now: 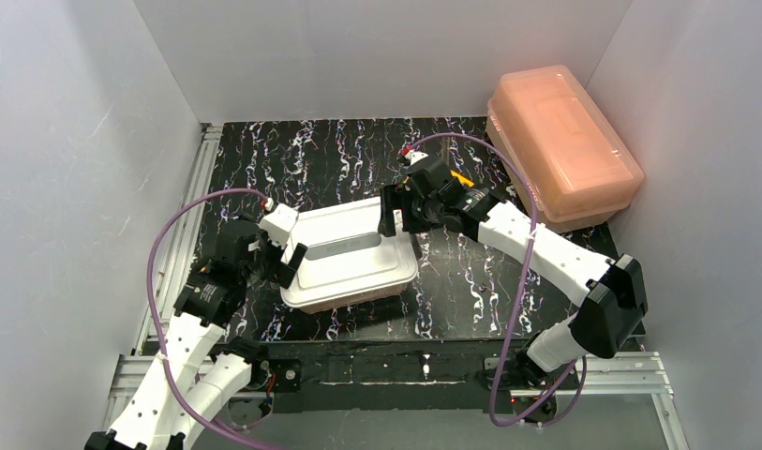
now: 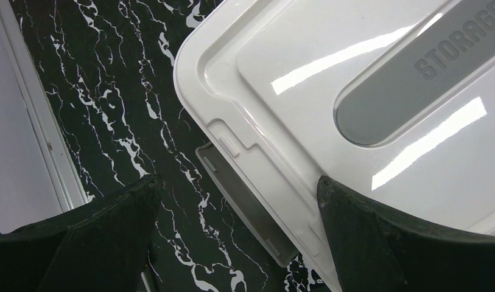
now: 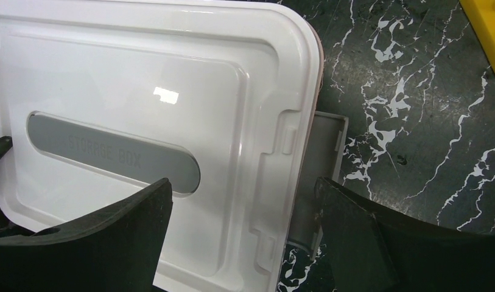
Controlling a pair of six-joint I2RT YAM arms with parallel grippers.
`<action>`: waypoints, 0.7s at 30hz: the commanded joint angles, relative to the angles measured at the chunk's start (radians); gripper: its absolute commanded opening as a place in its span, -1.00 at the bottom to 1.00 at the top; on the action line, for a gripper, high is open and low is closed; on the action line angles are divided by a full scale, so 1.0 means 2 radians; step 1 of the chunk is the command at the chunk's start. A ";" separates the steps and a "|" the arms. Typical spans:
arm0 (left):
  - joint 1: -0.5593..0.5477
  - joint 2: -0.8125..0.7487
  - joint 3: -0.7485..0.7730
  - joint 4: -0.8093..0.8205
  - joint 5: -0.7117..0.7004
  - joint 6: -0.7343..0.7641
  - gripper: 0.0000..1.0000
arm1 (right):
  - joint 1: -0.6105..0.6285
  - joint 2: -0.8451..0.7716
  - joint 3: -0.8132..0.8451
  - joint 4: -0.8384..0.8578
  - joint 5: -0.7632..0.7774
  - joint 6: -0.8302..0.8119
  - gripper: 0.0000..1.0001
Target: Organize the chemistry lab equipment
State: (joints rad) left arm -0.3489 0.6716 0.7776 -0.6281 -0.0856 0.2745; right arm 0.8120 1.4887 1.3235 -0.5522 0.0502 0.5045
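Left tool [image 2: 235, 182], released, straddles a latch [image 2: 245, 207] of the lid [image 2: 330, 73]. Right tool [image 3: 243, 182], also released, straddles the other. The rack [image 3: 485, 24] sits on the counter [image 3: 403, 91], ahead of the right tool and off to one side.

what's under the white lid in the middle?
A pink tub: only its side wall and rim show below the lid, with a grey latch at each end. The lid is opaque and sits on it, so the contents cannot be seen.
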 commanded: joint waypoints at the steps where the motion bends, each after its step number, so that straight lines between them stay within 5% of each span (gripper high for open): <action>1: 0.002 -0.004 -0.003 -0.015 -0.024 0.014 0.97 | 0.004 -0.025 0.005 0.000 0.028 -0.017 0.85; 11: 0.003 0.016 0.043 -0.005 0.010 -0.015 0.96 | 0.003 -0.037 0.004 0.012 0.037 -0.014 0.73; 21: 0.003 0.027 0.065 -0.001 0.023 -0.006 0.96 | -0.022 -0.086 -0.093 0.032 0.080 0.002 0.58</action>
State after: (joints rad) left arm -0.3485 0.7250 0.8753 -0.6285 -0.0639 0.2546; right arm 0.7994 1.3720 1.1946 -0.5285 0.1596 0.4961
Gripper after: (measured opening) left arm 0.981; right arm 0.795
